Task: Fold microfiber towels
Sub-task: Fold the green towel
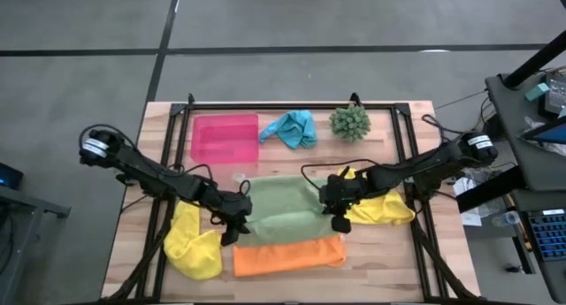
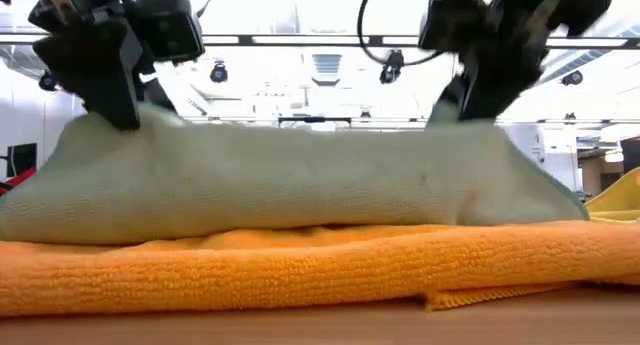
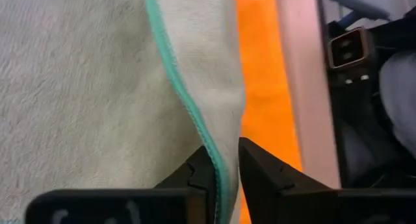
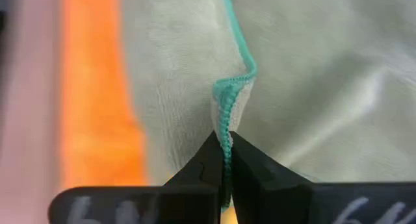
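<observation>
A light green towel (image 1: 279, 208) lies mid-table, doubled over, its upper layer bulging up in the low view (image 2: 300, 175). My left gripper (image 1: 232, 227) is on its left near corner and my right gripper (image 1: 336, 218) on its right near corner, each shut on its teal-stitched edge. In front of it an orange towel (image 1: 287, 255) lies folded at the near edge. One yellow towel (image 1: 190, 243) lies crumpled at the near left, another (image 1: 385, 208) to the right. A turquoise towel (image 1: 290, 128) lies bunched at the far side. My left gripper has the green towel's stitched edge (image 3: 209, 146) between its two fingers, which stand a narrow gap apart. They slant down from the table's left. The corner is raised at the fingers (image 2: 110, 110), the edge between my grippers is held up too, and only the lower part of the towel rests on the table. My right gripper pinches the green towel's stitched edge (image 4: 227, 120) between its two fingers, and the edge is puckered just ahead of them. The fingers slant down from the table's right. That corner is held up (image 2: 470, 115); the towel slopes down from it to the table.
A flat pink tray (image 1: 224, 137) lies at the far left and a spiky green plant ball (image 1: 350, 121) at the far right. The table frame's dark rails (image 1: 407, 146) run along both sides. Bare wood shows at the near right corner.
</observation>
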### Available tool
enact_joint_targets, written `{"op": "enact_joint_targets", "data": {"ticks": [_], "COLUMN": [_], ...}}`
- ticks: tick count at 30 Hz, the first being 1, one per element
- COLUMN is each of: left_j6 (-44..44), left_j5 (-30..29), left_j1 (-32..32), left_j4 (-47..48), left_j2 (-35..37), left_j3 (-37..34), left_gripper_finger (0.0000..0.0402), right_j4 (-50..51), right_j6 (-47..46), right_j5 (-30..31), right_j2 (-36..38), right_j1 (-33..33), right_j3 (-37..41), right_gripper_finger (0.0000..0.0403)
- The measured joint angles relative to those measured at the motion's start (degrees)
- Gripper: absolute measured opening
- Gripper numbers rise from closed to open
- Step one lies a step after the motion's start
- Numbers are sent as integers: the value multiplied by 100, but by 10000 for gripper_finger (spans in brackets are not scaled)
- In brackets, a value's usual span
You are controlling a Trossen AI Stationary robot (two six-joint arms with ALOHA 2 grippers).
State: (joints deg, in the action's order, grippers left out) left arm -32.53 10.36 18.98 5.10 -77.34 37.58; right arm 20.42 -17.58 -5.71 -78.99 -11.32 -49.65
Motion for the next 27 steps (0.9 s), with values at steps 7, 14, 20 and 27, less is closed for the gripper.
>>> {"op": "enact_joint_targets", "data": {"ticks": [7, 14, 20, 27], "left_j6": [31, 519, 992, 1194], "left_j5": [-65, -813, -1284, -2118], "left_j1": [-205, -323, -403, -515], "left_j4": [246, 1010, 1124, 1545], "left_j2": [-276, -118, 164, 415], "left_j3": [-7, -9, 24, -45], "left_gripper_finger": [47, 7, 1, 0], "right_j4": [29, 247, 614, 1068], "right_j6": [222, 472, 469, 403], "right_j5": [318, 534, 816, 1299], "right_j2": [-669, -813, -578, -480], "right_j1": [97, 140, 160, 161], "right_j3": [-85, -246, -324, -384], "right_gripper_finger": [8, 9, 9, 9]}}
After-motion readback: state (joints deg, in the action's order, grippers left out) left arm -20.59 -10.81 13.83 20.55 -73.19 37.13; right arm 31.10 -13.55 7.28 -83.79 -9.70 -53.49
